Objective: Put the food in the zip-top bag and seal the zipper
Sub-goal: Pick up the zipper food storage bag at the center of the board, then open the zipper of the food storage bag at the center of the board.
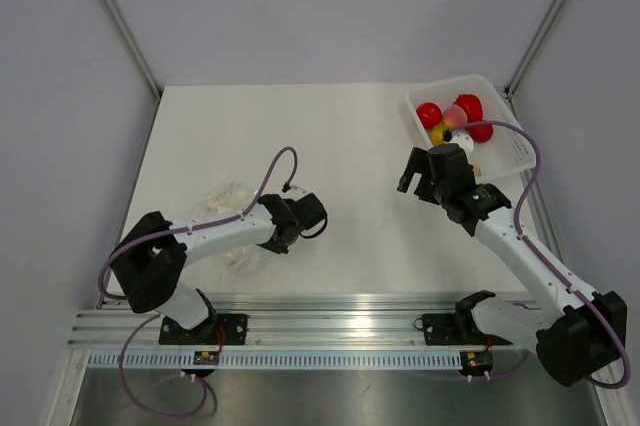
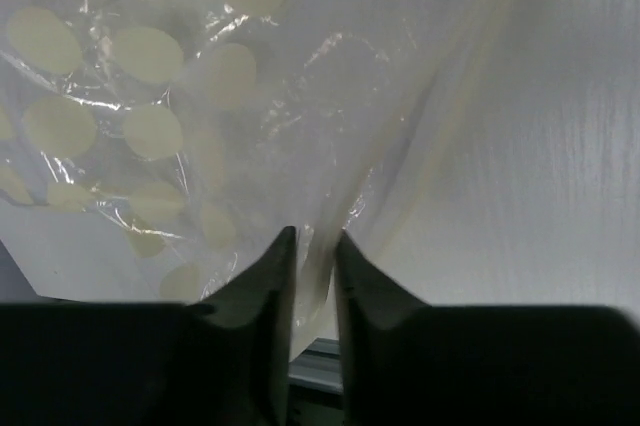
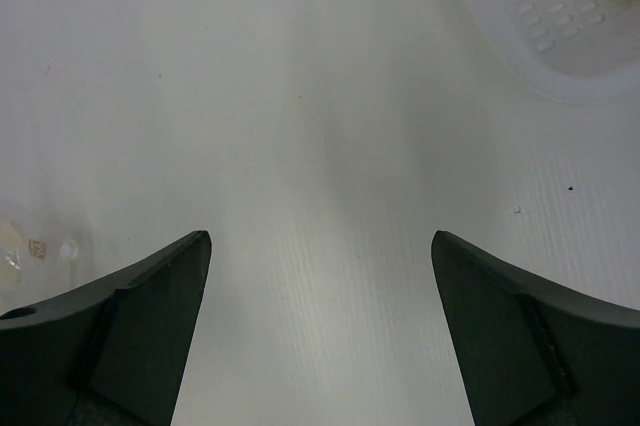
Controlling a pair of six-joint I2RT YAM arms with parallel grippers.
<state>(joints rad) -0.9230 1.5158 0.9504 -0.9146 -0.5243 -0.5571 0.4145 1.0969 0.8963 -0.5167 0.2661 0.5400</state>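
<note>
The zip-top bag lies crumpled on the table at the left, clear with white dots; it covers the left and middle of the left wrist view. My left gripper is shut on a fold of the bag's clear edge. I cannot make out the zipper strip. The food, several red balls and a yellow-green one, sits in the white tray at the back right. My right gripper is open and empty over bare table, just left of the tray.
The tray's slotted corner shows at the top right of the right wrist view. An aluminium rail runs along the near edge by the arm bases. Grey walls enclose the table on three sides.
</note>
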